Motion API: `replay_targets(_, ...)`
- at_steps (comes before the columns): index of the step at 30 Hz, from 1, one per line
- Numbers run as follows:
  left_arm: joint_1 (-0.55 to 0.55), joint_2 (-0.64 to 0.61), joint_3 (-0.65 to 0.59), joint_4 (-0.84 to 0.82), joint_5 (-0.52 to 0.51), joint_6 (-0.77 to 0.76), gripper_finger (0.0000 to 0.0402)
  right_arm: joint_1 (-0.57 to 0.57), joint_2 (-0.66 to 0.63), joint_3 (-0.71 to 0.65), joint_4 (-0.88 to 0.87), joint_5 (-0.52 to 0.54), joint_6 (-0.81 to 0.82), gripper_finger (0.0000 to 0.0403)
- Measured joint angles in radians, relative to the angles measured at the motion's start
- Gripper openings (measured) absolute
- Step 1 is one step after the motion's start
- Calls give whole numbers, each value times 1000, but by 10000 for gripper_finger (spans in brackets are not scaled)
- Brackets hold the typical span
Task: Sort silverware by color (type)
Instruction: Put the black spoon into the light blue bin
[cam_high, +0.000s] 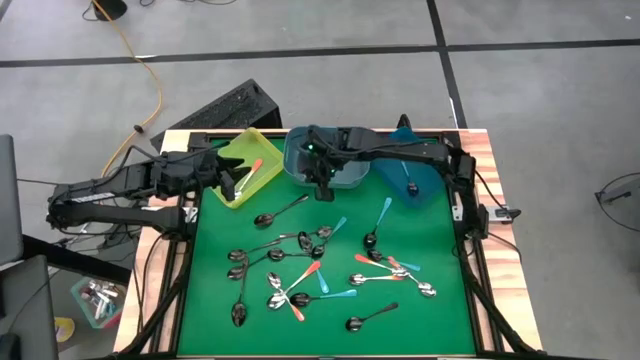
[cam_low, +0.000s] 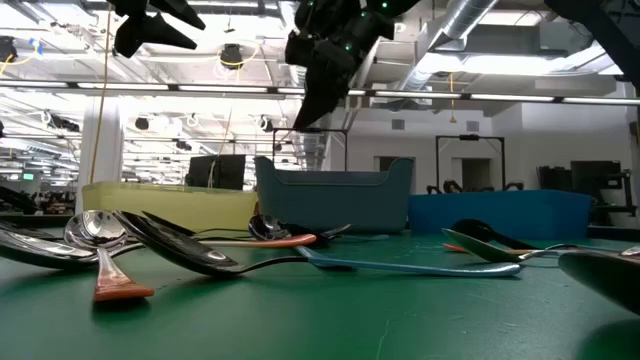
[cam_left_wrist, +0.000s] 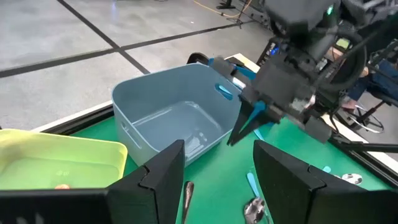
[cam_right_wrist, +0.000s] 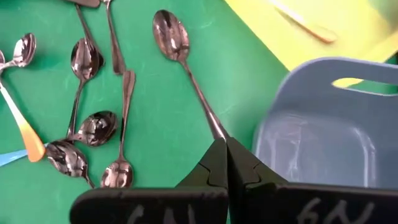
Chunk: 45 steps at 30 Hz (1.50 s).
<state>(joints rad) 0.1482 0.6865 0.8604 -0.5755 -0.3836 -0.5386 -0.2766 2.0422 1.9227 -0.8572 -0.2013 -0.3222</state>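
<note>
Several spoons (cam_high: 320, 265) with orange, teal or dark metal handles lie scattered on the green mat (cam_high: 420, 310). My right gripper (cam_high: 322, 190) hangs shut, well above the mat, at the near wall of the grey-blue bin (cam_high: 320, 160). Nothing shows between its fingers (cam_left_wrist: 239, 134). A dark metal spoon (cam_right_wrist: 180, 50) lies flat on the mat below it; my fingertips hide its handle end in the right wrist view. My left gripper (cam_left_wrist: 217, 152) stays open and empty over the yellow-green bin (cam_high: 245, 165), which holds an orange-handled spoon (cam_high: 255, 166).
Three bins stand in a row along the mat's far edge: yellow-green at the left, grey-blue in the middle, blue (cam_high: 405, 175) at the right with a teal-handled spoon (cam_high: 409, 182) in it. The grey-blue bin's floor (cam_right_wrist: 323, 143) shows bare. A raised frame (cam_high: 470, 260) borders the mat.
</note>
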Motion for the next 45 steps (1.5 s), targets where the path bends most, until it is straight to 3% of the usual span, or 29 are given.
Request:
replay_targets(8,0,3,0,-8,-6,38,176,-14,-1,37,-137,-1,-1,31)
replay_targets(19,0,2,0,-4,5,64,176,83,2,37,-198,-7,-4,144)
replay_targets(24,0,3,0,-13,6,84,176,133,74,36,-196,12,46,184)
replay_targets(34,0,9,0,-14,17,97,176,193,159,36,-126,-38,139,179)
replay_targets(45,0,14,0,-19,92,114,176,253,255,38,-69,23,231,177)
